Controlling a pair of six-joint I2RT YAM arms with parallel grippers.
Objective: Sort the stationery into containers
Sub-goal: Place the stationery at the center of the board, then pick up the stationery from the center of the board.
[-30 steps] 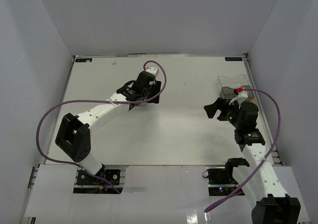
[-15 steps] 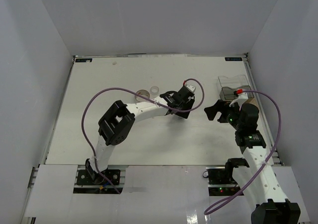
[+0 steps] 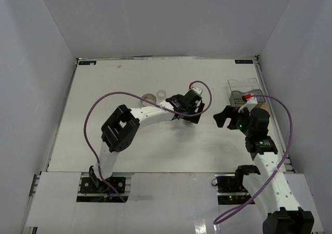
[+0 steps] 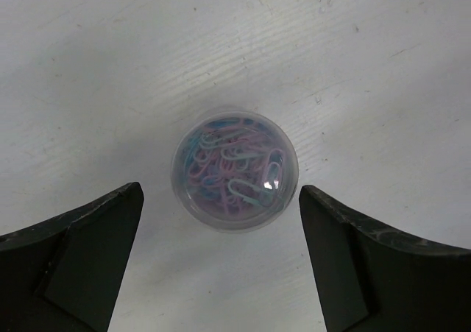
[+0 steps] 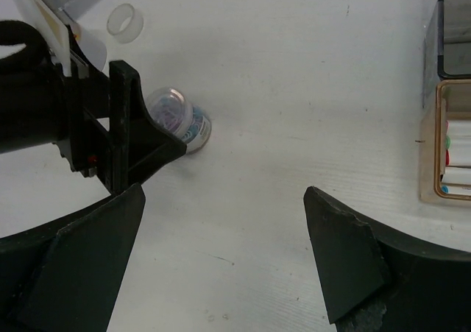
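A small round clear tub (image 4: 234, 168) full of pink and blue paper clips stands on the table; it also shows in the right wrist view (image 5: 182, 118). My left gripper (image 4: 221, 193) is open, one finger on each side of the tub and a little short of it, not touching. In the top view the left gripper (image 3: 195, 112) hides the tub. My right gripper (image 5: 224, 196) is open and empty, to the right of the tub (image 3: 222, 115). The organiser (image 3: 243, 91) stands at the far right; its tan tray (image 5: 434, 142) holds markers (image 5: 458, 155). The beige tape roll (image 3: 149, 98) and clear ring (image 3: 162, 94) lie left of the left gripper.
The left arm (image 3: 150, 114) reaches across the middle of the table, its purple cable (image 3: 104, 101) looping above it. The organiser's grey-tinted compartment (image 5: 455, 30) is at the right edge of the right wrist view. The clear ring (image 5: 124, 23) lies behind the left gripper's black finger (image 5: 129, 137).
The left arm has swung from the far middle-left to the table's centre, over the tub, uncovering the tape roll and ring. The right gripper has barely moved.
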